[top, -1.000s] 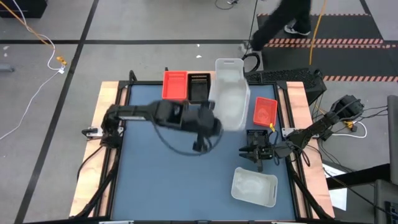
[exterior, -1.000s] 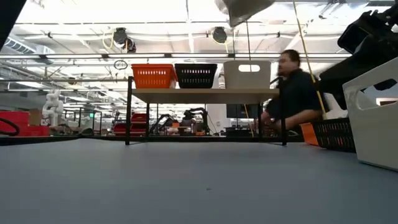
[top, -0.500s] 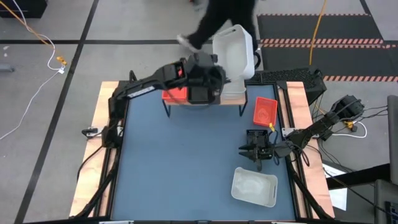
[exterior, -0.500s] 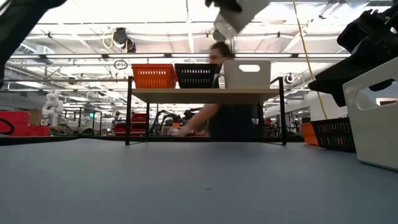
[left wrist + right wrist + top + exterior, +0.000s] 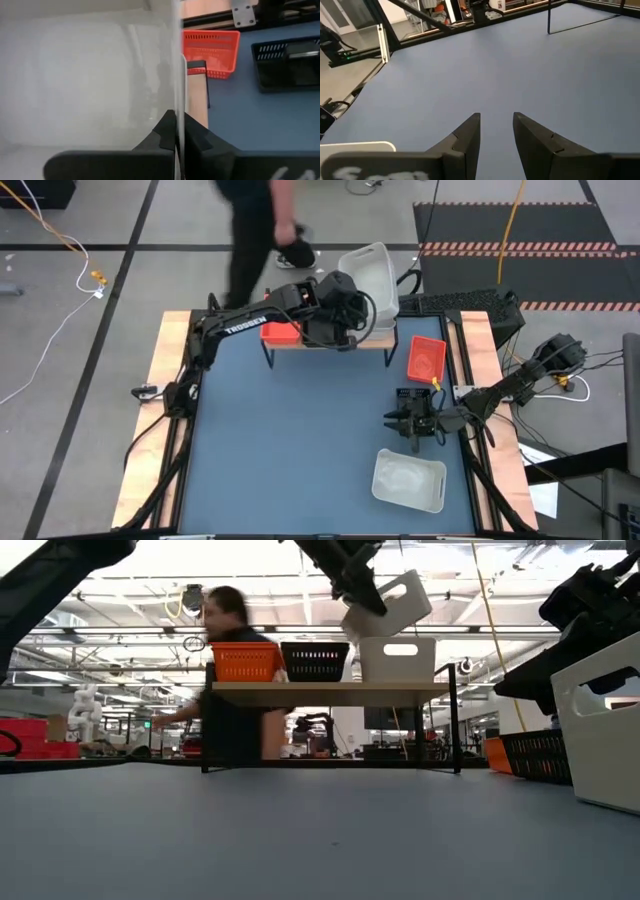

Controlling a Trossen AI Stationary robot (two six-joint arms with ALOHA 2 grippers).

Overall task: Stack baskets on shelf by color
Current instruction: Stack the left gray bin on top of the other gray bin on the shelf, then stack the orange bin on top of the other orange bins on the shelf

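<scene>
My left gripper (image 5: 348, 302) is shut on a translucent white basket (image 5: 372, 272), which it carries above the far end of the table. In the low view this basket (image 5: 396, 602) hangs tilted just above another white basket (image 5: 398, 659) that stands on the shelf (image 5: 330, 693). A red basket (image 5: 246, 662) and a black slotted basket (image 5: 315, 661) also stand on the shelf. My right gripper (image 5: 415, 430) is open and low over the table's right side, touching nothing. My left gripper pinches one wall of the white basket (image 5: 177, 102), with one finger inside (image 5: 165, 132) and the other outside (image 5: 199, 139). The arm slants down to it from the table's left. The basket is lifted clear and tilted.
On the table's right side sit a red basket (image 5: 427, 358), a black basket (image 5: 412, 396) by my right arm and a white basket (image 5: 408, 481). A person (image 5: 255, 230) walks behind the table's far edge. The blue table top (image 5: 300, 440) stretches between the arms.
My left arm swung the white basket from over the table's middle toward the far edge, then lowered it over the shelf's white basket, tipping it on the way. The person behind the table walked from right to left.
</scene>
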